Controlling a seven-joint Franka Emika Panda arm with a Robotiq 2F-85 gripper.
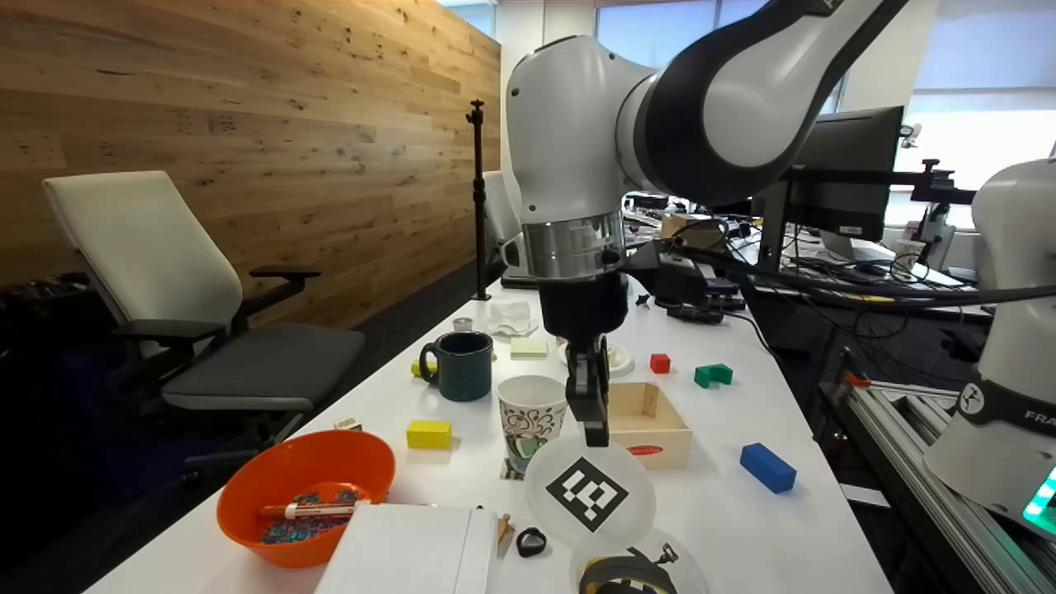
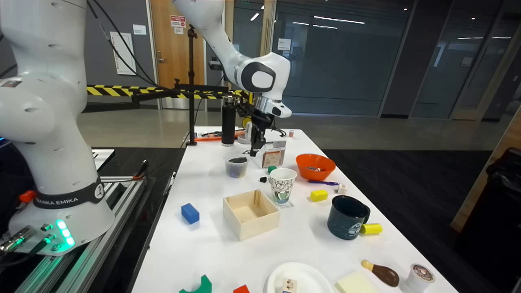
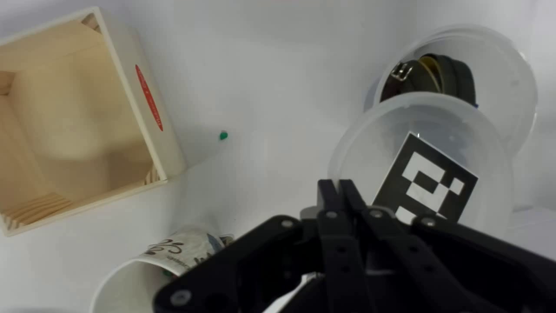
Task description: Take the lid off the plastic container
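Where the white table (image 1: 775, 536) stretches below, we see a white robot arm (image 1: 569, 132) with its black two-fingered gripper (image 3: 338, 183) pointing down. We find the square wooden box (image 1: 675, 450) apart from the round translucent plastic container (image 3: 504, 82), which stands uncovered. The gripper pinches the edge of the round translucent lid (image 1: 591, 495) with a black-and-white pattern, held up near the container, inside which we spot a dark buckled strap (image 3: 449, 82).
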